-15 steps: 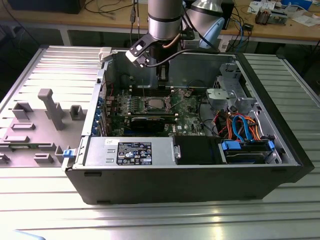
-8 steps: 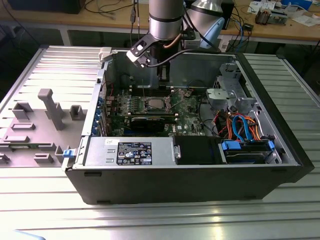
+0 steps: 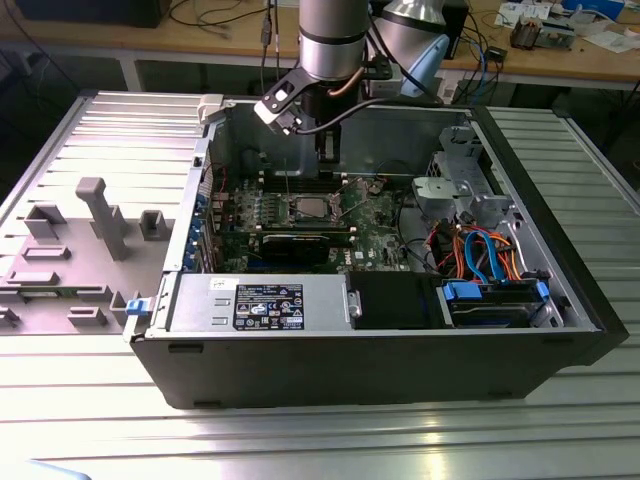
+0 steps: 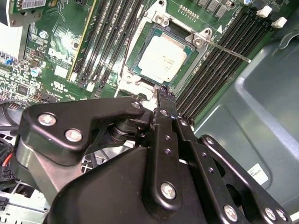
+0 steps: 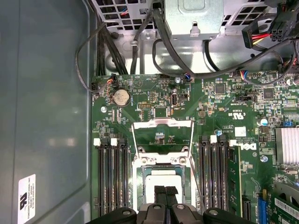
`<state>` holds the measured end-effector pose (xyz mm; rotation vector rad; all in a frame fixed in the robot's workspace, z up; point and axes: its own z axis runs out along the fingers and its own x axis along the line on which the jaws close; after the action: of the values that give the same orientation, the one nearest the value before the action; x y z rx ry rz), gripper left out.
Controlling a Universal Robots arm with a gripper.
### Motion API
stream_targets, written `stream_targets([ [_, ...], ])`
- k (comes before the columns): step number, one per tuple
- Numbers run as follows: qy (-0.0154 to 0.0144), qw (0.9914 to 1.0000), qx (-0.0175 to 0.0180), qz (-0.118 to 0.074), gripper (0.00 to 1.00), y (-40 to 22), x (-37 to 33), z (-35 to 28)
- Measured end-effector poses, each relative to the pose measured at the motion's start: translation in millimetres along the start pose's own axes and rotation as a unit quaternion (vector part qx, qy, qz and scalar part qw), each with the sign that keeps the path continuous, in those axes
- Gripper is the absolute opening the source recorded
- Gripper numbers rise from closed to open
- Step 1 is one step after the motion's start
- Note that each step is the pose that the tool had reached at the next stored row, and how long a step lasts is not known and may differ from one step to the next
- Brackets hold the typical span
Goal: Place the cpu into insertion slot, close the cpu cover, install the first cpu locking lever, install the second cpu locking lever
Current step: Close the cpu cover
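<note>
The arm [image 3: 333, 40] hangs from twelve o'clock in the exterior view, wrist vertical. The gripper [image 5: 165, 190] [image 4: 164, 95] in both wrist views has its fingertips pressed together.

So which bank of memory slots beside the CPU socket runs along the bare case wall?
The bank bordering the grey case wall, with the coin cell past its end. The other bank sits across the socket, toward the silver finned block.

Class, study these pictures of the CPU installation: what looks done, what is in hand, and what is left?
Done: the cpu lies seated in the insertion slot. In hand: the gripper hangs close over the cpu, shut and holding nothing. Left: the cpu cover is flipped open, its window showing bare board, and a locking lever juts out unlatched beside the socket.
</note>
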<state>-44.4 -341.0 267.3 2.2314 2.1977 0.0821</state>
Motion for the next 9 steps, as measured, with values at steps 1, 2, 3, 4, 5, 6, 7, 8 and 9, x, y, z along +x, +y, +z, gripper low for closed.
stream_targets([
  [1,0.0,1.0,0.0,0.0,0.11,0.2,0.0,0.0],
  [2,-0.0001,1.0,0.0,0.0,0.11,0.2,0.0,0.0],
  [3,0.0,1.0,0.0,0.0,0.11,0.4,0.0,0.0],
  [4,0.0,1.0,0.0,0.0,0.11,0.9,0.0,0.0],
  [5,0.0,1.0,0.0,0.0,0.11,1.4,0.0,0.1],
  [6,0.0,1.0,0.0,0.0,0.11,3.1,0.0,0.1],
  [7,0.0,1.0,0.0,0.0,0.11,4.5,0.1,0.2],
  [8,0.0,1.0,0.0,0.0,0.11,5.2,0.1,0.2],
  [9,0.0,1.0,0.0,0.0,0.11,5.4,0.1,0.2],
])
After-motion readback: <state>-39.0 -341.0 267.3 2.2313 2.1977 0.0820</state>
